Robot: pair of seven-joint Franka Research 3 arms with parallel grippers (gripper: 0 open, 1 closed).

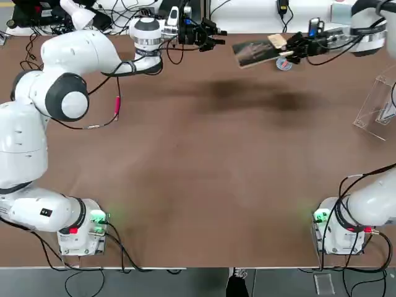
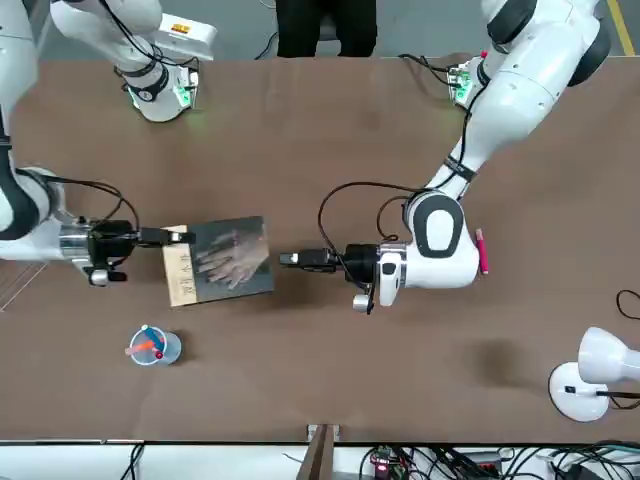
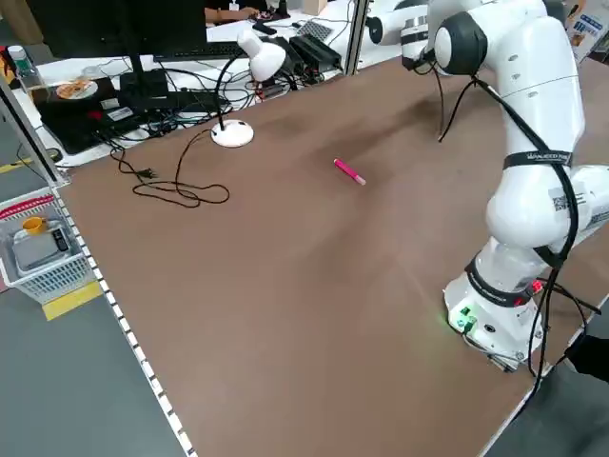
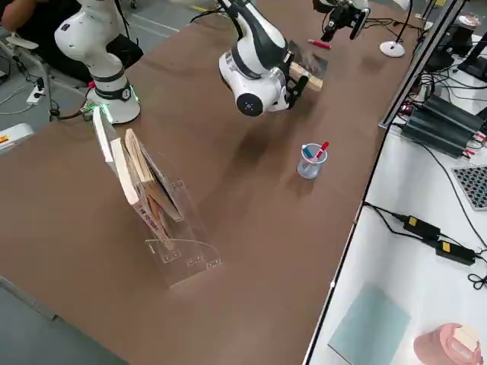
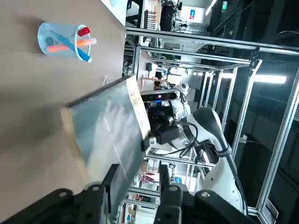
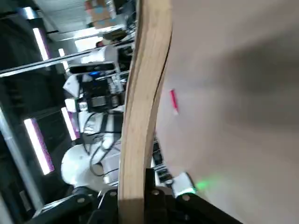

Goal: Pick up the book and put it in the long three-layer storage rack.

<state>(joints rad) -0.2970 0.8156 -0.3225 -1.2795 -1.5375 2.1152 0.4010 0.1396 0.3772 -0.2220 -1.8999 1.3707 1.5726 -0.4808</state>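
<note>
Two grippers face each other over the far side of the table, with the book (image 2: pixel 220 261) hanging in the air between them. The right gripper (image 2: pixel 168 237) is clamped on the book's tan edge strip, holding the cover roughly level above the table (image 2: pixel 330 150); its wrist view shows the tan edge pinched between its fingers. The left gripper (image 2: pixel 290 260) sits just off the opposite edge, its jaws standing slightly parted and apart from the cover, so it carries no weight. This reads as a handover with one arm keeping the load. Gripping the stiff spine edge makes sense: the book stays flat and can later be slid edge-first into a slot.

A clear cup of pens (image 2: pixel 152 346) stands on the table near the book, toward the front camera, and a pink pen (image 2: pixel 482 251) lies beside the left arm. The long three-layer storage rack (image 4: pixel 156 209) stands well apart on the robot's right side, already holding a few books in its slanted tiers. The carry across to it is not yet done.
</note>
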